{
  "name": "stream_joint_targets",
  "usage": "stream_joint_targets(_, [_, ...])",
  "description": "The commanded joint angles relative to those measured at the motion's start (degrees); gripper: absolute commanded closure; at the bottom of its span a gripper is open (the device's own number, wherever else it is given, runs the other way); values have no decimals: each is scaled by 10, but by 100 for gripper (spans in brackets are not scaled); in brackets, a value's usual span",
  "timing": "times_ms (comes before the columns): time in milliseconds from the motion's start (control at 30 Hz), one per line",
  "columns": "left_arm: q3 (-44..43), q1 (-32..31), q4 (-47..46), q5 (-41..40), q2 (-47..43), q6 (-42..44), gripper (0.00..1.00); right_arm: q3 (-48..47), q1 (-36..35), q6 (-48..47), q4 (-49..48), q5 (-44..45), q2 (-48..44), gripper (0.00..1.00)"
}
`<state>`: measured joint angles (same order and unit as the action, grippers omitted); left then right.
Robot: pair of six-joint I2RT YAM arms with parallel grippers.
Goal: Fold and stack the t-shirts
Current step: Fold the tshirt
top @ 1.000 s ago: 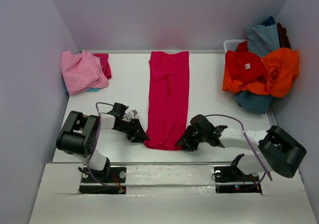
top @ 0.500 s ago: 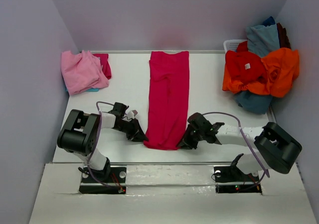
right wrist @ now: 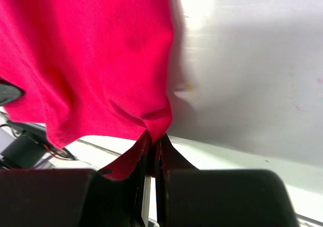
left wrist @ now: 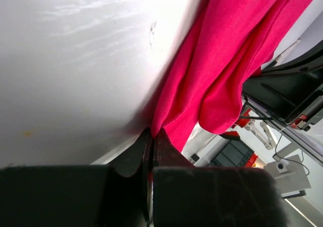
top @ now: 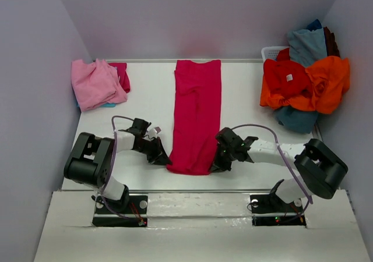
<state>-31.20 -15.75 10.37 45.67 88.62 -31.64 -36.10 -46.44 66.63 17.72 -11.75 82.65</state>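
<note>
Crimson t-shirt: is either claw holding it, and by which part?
Both hold the crimson t-shirt: left claw pinches its near-left corner, right claw its near-right corner.

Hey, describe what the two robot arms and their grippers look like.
Both arms match: the left arm and right arm have bulky black joint housings, white links and a purple cable looping alongside. The left gripper and right gripper are black with flat, tapered fingers. Each arm has a black base plate.

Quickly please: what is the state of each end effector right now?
Left end effector: closed on the crimson t-shirt, near left corner.
Right end effector: closed on the same shirt, near right corner.
</note>
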Motion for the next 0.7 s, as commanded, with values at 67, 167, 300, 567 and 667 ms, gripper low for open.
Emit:
stream_joint_targets(67, [16,-10,39,-12,-64,12,94,-35,1,-55,102,8,-46,93])
stream_joint_targets(167, [25,-16,50,-13,-92,11,94,-40,1,-63,121,1,-58,93])
stream_joint_targets(300, [46,-27,53,-13,-121,-1,94,-46,-5,-72,135,-11,-70,93])
stream_joint_targets(567, [66,-86,59,-16,-182,-49,94,-76,-38,-73,160,-21,-68,93])
stream_joint_targets(667, [70,-110,69,-23,-215,-71,94,-85,-60,-69,173,-19,-68,93])
